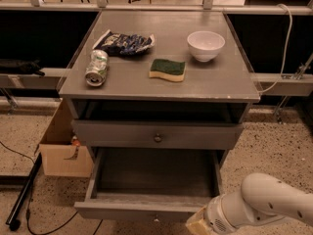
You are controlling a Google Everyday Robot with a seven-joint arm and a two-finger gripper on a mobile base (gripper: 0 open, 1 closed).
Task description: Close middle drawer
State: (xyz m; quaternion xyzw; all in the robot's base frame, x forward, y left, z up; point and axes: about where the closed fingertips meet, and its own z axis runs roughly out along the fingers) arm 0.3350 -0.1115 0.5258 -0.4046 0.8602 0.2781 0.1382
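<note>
The middle drawer [142, 210] is grey and stands pulled far out of the cabinet, its deep plain box open and empty, its small dark knob low at the centre of its front. My gripper [196, 224] is at the end of the white arm at the lower right. It sits just in front of the right end of that drawer's front, low at the frame's bottom edge. The top drawer [157, 137], with its own knob, is nearly pushed in above it. The lowest drawer is hidden beneath the open one.
On the cabinet top [215, 82] lie a crushed can [97, 67], a dark snack bag [123, 42], a green-and-yellow sponge [167, 69] and a white bowl [206, 45]. A cardboard box [61, 151] and a black cable lie on the floor to the left.
</note>
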